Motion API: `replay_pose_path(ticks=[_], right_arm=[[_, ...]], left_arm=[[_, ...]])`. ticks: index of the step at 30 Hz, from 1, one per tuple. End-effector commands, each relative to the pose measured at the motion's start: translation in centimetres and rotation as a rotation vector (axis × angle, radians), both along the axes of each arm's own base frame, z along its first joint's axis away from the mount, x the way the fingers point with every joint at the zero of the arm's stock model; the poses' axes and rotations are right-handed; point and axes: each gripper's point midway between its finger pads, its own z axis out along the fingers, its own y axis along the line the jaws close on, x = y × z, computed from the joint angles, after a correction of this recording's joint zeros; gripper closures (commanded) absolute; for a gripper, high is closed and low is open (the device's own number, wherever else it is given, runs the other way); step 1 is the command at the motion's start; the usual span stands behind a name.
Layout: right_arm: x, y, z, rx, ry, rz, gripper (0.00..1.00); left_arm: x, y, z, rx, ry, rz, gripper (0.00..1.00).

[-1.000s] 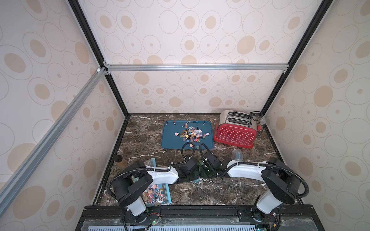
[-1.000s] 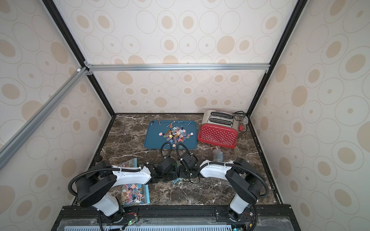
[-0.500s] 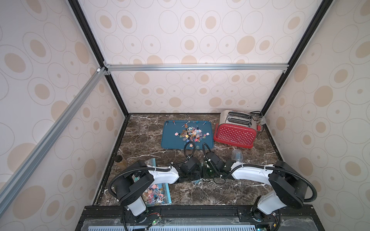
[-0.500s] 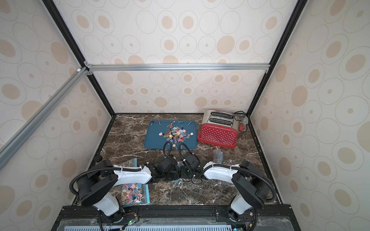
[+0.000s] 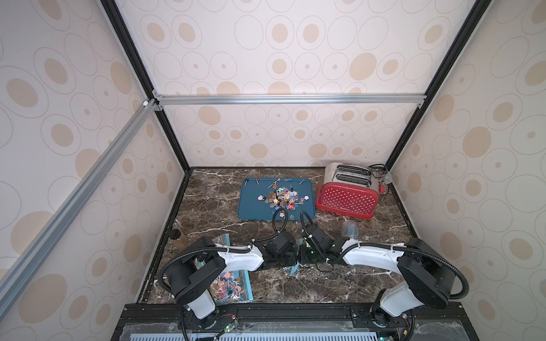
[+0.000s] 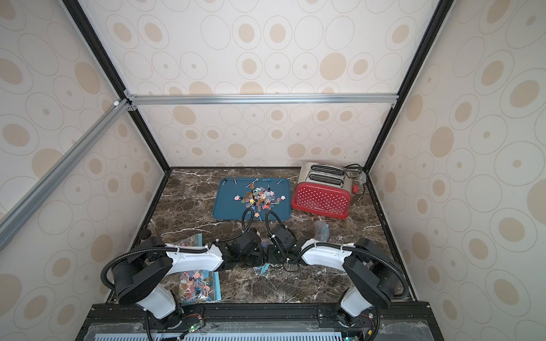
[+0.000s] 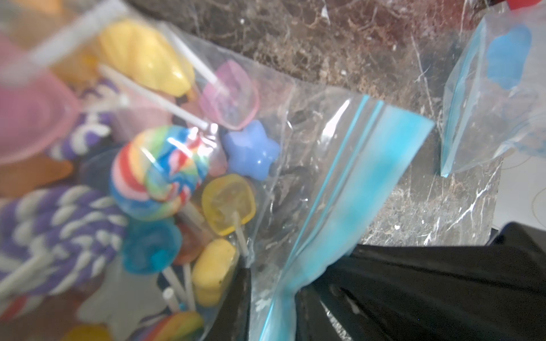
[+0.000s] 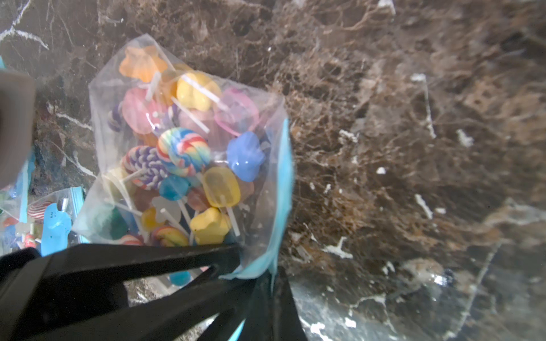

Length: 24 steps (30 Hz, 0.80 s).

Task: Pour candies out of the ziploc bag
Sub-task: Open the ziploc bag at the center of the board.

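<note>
**Both grippers at the bag's mouth, nothing poured from it yet**

In both top views the two arms meet low over the front middle of the table (image 5: 206, 206), with the left gripper (image 5: 291, 259) and right gripper (image 5: 305, 256) nearly tip to tip. Only a blue scrap of the bag (image 5: 293, 269) shows beneath them. Well beyond lies a blue tray (image 5: 251, 206) with a heap of loose candies (image 5: 282, 199) on it, and a red toaster (image 5: 345, 200) just beside it. A second bag (image 5: 233, 288), also filled, lies by the left arm's base. An empty bag (image 5: 349, 228) lies near the right arm.

The left wrist view shows the candies (image 7: 159, 171) packed inside the clear bag. Its blue zip strip (image 7: 363, 183) runs between the left gripper's two fingers, which stand narrowly apart. I cannot tell whether they pinch it.

The right wrist view shows the right gripper (image 8: 257, 273) clamped on a corner of the same strip, with the candies just beside its fingertips.

The step in hand seems to be getting a hold on both sides of the mouth. Next, I judge, the left needs a firm pinch. Then the mouth must be parted and the bag carried to the tray and tipped. I cannot tell whether the zip is sealed.
</note>
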Motion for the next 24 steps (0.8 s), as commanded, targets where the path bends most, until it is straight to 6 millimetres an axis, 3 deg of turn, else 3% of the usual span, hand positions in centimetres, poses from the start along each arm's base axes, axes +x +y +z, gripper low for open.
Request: replay_pose_path(ticks=[1,17,24], right_arm=[[0.3,1.2,1.1,0.07,-0.011,0.001,1.0],[0.1,1.5,0.8,0.082,0.004,0.009,1.0],[-0.1,0.6,-0.6,0.019,0.048,-0.025,1.0]], left_arm=[[-0.2,-1.0,0.1,-0.007,0.018,-0.052,0.79],[0.0,-0.3,0.0,0.042,0.014,-0.042,1.0],[0.2,0.2,0.2,0.055,0.001,-0.022,1.0]])
